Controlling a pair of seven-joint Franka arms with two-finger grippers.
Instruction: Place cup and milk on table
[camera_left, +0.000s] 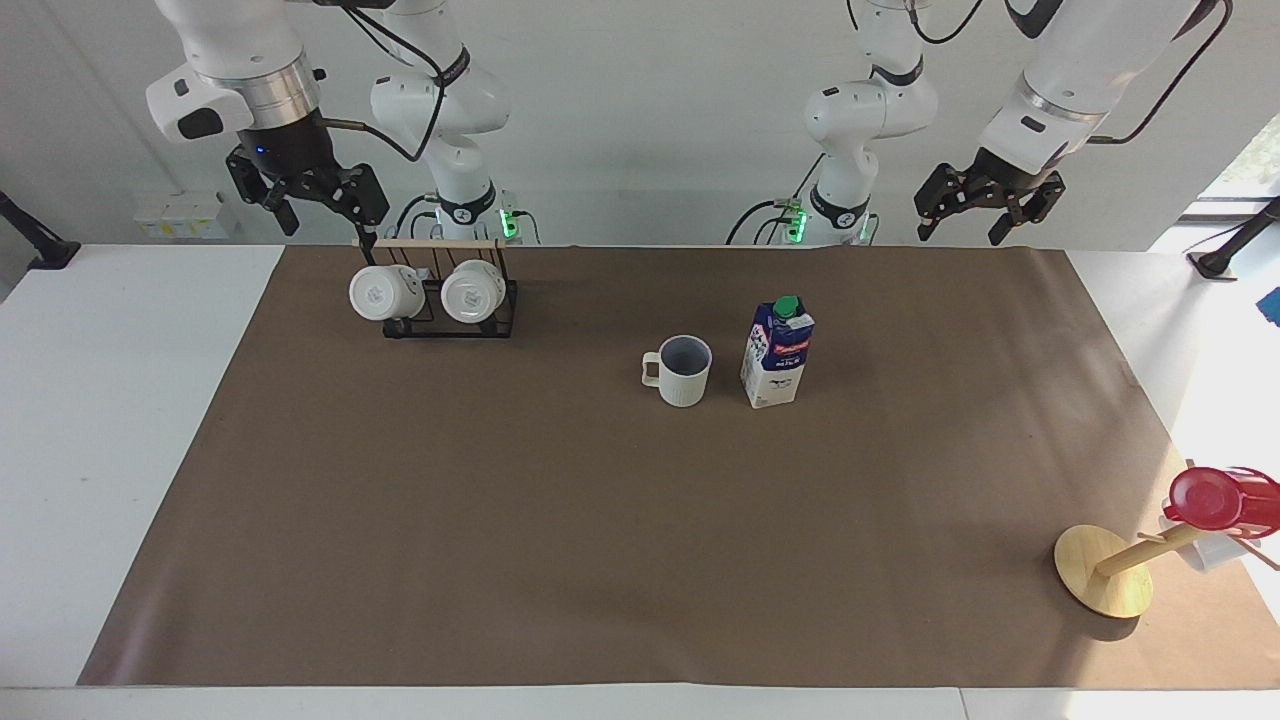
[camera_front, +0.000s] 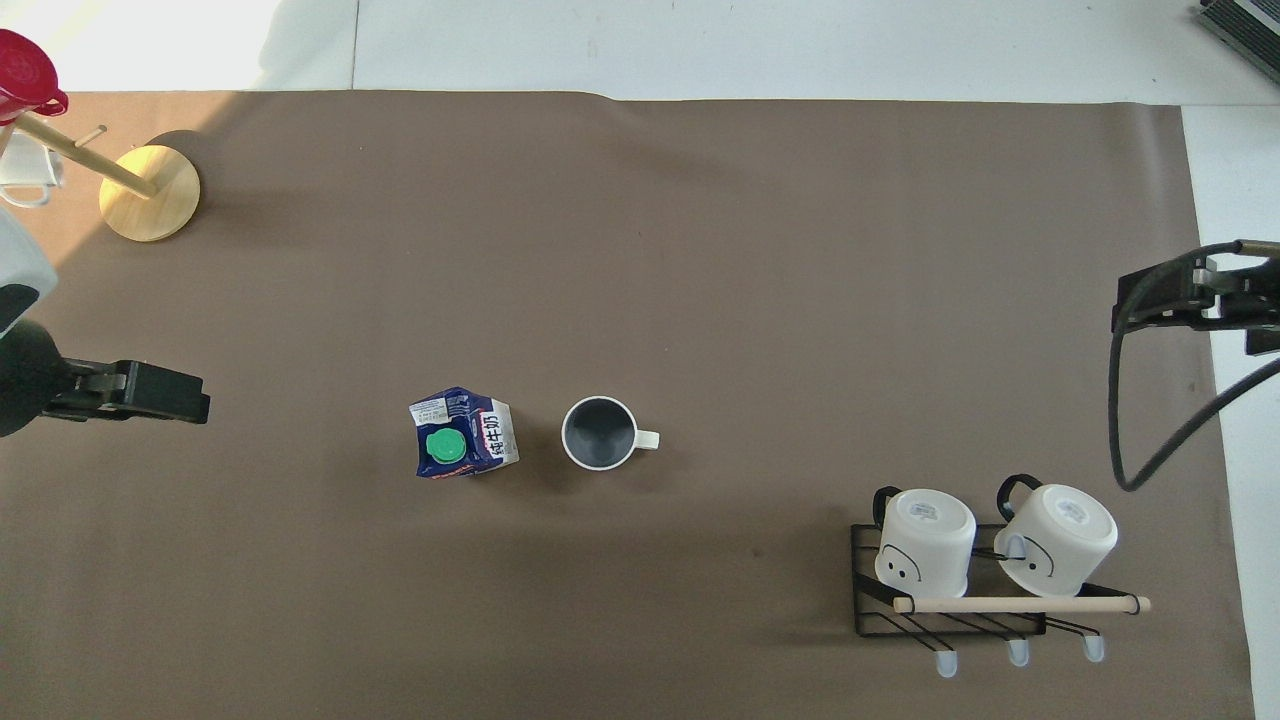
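Note:
The cup (camera_left: 684, 372) (camera_front: 598, 433), off-white with a dark inside, stands upright on the brown mat of the table (camera_left: 600, 520), its handle toward the right arm's end. Beside it, toward the left arm's end, the blue-and-white milk (camera_left: 777, 355) (camera_front: 463, 433) carton stands upright with its green cap on. Neither is touched. My left gripper (camera_left: 960, 237) (camera_front: 150, 392) hangs open and empty in the air over the mat's edge at the left arm's end. High over the mat's edge at the right arm's end, my right gripper (camera_left: 328, 230) (camera_front: 1190, 300) hangs open and empty too.
A black wire rack (camera_left: 440, 310) (camera_front: 950, 600) with a wooden bar carries two white mugs at the right arm's end, close to the robots. An upright wooden mug tree (camera_left: 1105, 570) (camera_front: 150, 190) bearing a red cup (camera_left: 1210, 497) stands at the mat's corner by the left arm's end.

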